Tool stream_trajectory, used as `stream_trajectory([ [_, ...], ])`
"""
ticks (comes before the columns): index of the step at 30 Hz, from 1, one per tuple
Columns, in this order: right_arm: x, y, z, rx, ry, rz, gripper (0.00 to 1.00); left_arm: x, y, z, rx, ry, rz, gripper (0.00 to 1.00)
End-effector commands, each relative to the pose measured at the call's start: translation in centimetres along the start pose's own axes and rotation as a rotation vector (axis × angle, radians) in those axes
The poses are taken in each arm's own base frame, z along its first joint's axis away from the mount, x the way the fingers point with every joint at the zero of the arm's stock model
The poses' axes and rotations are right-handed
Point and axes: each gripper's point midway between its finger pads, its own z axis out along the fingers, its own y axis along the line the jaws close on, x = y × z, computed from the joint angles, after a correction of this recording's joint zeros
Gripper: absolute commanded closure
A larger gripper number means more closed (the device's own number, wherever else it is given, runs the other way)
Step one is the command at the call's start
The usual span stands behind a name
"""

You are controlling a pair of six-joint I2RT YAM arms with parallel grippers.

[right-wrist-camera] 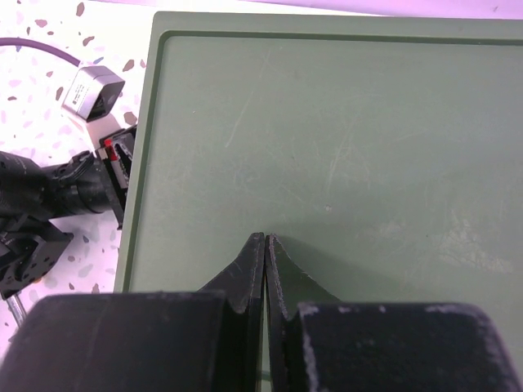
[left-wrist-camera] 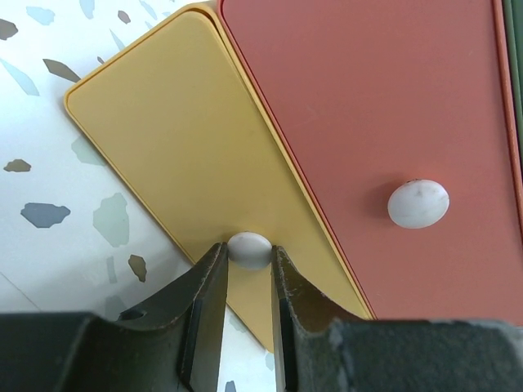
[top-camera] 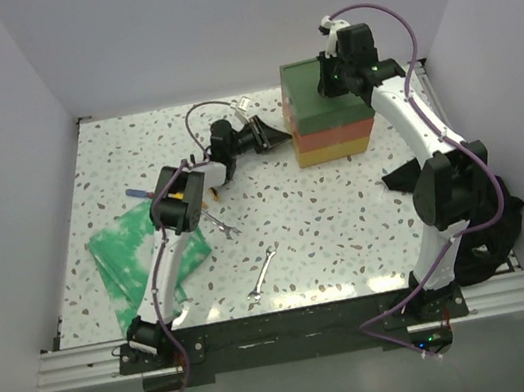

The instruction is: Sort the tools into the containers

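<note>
The containers (top-camera: 330,123) are a three-drawer stack at the back right: dark green top (right-wrist-camera: 343,122), red-orange middle (left-wrist-camera: 368,106), yellow bottom (left-wrist-camera: 163,147). My left gripper (left-wrist-camera: 249,260) reaches the stack's left face, and its fingertips (left-wrist-camera: 214,261) press either side of the yellow drawer's white knob (left-wrist-camera: 249,247). The red-orange drawer's knob (left-wrist-camera: 417,203) is free. My right gripper (right-wrist-camera: 265,241) is shut and empty, tips resting on the green top. Two silver wrenches (top-camera: 264,275) (top-camera: 222,225) lie on the table. An orange-handled tool (top-camera: 206,198) peeks from beside the left arm.
A green-and-white cloth (top-camera: 145,252) lies at the left front. A black cloth (top-camera: 496,226) sits by the right arm's base. A blue-tipped item (top-camera: 137,193) lies left of the left arm. White walls enclose the speckled table (top-camera: 326,215).
</note>
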Motion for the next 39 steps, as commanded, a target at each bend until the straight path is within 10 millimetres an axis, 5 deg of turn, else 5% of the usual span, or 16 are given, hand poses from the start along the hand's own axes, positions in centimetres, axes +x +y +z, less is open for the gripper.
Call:
stream_trajectory([
  [1, 6.9, -2.4, 1.2, 0.091, 0.225, -0.007, 1.00, -1.9, -0.4, -1.1, 0.004, -0.048, 0.080, 0.93],
  [14, 6.9, -2.8, 2.1, 0.087, 0.220, 0.023, 1.00, -4.9, -2.1, -8.1, -0.040, -0.075, 0.113, 0.98],
  [24, 6.7, -2.4, 2.8, 0.064, 0.214, 0.046, 1.00, -5.4, -1.3, -12.9, -0.134, -0.065, 0.093, 0.98],
  [26, 6.5, -2.4, 2.8, 0.064, 0.209, 0.047, 1.00, -5.6, -1.0, -13.6, -0.157, -0.060, 0.079, 0.91],
  [27, 6.4, -2.4, 2.8, 0.062, 0.205, 0.047, 1.00, -5.3, -0.4, -14.0, -0.184, -0.046, 0.054, 0.75],
  [30, 6.0, -2.3, 2.8, 0.057, 0.193, 0.046, 1.00, -5.2, 0.2, -15.1, -0.242, -0.024, 0.057, 0.56],
  [33, 5.4, -2.2, 2.5, 0.056, 0.172, 0.043, 1.00, -5.4, 0.4, -16.3, -0.329, -0.002, 0.075, 0.43],
  [39, 4.7, -2.0, 1.9, 0.051, 0.140, 0.042, 0.98, -7.3, -2.5, -18.4, -0.388, -0.010, 0.143, 0.31],
])
